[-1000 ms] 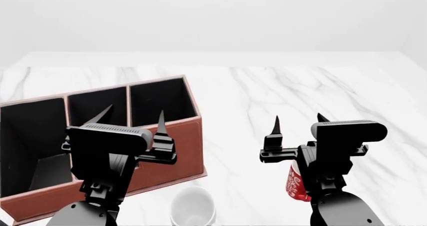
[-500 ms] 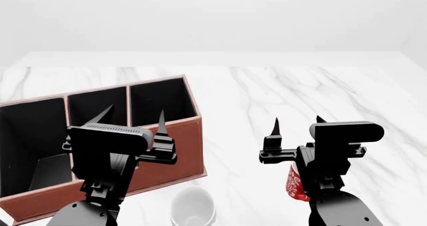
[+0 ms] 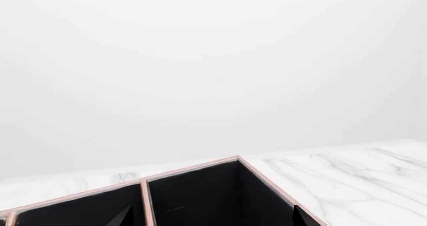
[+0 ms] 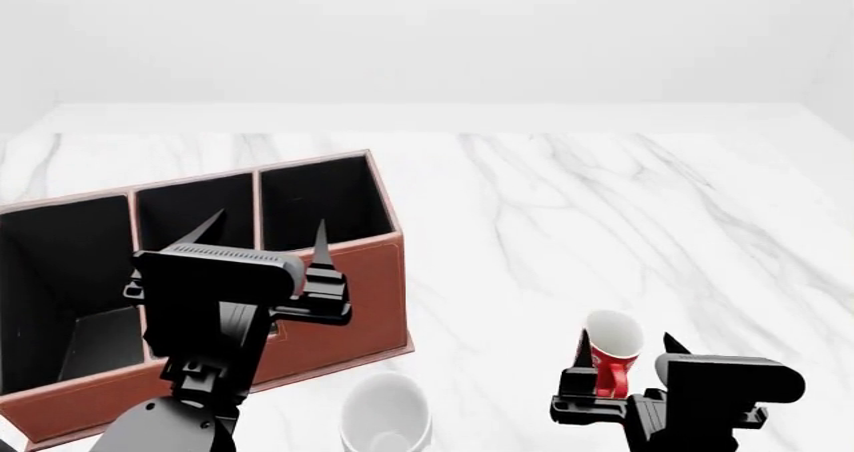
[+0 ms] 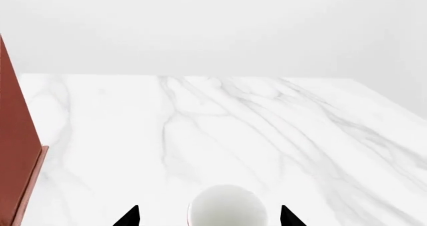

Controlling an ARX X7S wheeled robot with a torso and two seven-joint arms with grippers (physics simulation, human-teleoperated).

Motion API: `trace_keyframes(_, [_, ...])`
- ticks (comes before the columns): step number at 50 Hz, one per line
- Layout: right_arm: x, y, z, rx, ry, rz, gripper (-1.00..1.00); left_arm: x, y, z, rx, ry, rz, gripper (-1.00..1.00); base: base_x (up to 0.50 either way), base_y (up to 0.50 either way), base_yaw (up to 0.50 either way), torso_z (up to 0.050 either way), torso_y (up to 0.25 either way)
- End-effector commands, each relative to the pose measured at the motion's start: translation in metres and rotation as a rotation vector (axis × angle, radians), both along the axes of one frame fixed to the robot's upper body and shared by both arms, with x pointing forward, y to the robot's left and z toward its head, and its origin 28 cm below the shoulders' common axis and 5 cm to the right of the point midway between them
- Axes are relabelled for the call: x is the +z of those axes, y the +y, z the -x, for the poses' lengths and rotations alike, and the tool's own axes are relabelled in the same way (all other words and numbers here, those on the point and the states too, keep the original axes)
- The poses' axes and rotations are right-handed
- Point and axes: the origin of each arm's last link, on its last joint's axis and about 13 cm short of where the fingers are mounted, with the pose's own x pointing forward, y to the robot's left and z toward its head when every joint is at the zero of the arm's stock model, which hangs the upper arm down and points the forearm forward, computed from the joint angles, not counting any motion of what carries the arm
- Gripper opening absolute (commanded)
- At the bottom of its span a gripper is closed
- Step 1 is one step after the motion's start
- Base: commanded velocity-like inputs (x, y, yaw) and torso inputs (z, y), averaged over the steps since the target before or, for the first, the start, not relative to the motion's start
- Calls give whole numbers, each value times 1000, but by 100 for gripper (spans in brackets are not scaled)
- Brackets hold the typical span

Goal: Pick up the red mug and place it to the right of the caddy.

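Observation:
The red mug (image 4: 614,360), with white swirls and a white inside, stands on the marble table to the right of the caddy (image 4: 340,302). My right gripper (image 4: 627,344) is low at the table's near edge and open. Its fingers flank the mug with a gap on each side. In the right wrist view the mug's white mouth (image 5: 227,207) sits between the two fingertips of the right gripper (image 5: 209,215). My left gripper (image 4: 267,227) is open and empty, hovering over the caddy's right compartments. The left wrist view shows the caddy's rim (image 3: 193,167) and the left gripper (image 3: 212,217).
A larger plain white footed mug (image 4: 386,412) stands at the near edge, just in front of the caddy's right corner. The caddy's red side (image 5: 13,151) shows in the right wrist view. The marble table (image 4: 561,202) stretches back to a white wall.
My right gripper has dropped from above the mug to table level, so the mug's top now shows between its fingers. The left arm has not moved.

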Motion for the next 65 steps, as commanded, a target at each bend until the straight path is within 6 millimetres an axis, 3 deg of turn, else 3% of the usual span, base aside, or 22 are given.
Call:
trace_keyframes(1, [-16,-5,15,-16,42,-6,100,0,1,-1,4,1,1,100,0,0,0,0,0])
trace_keyframes(65, [-63,-13,-25,-40,294,-76,100,0,1,-3,8,5,1,100,0,0,0,0,0])
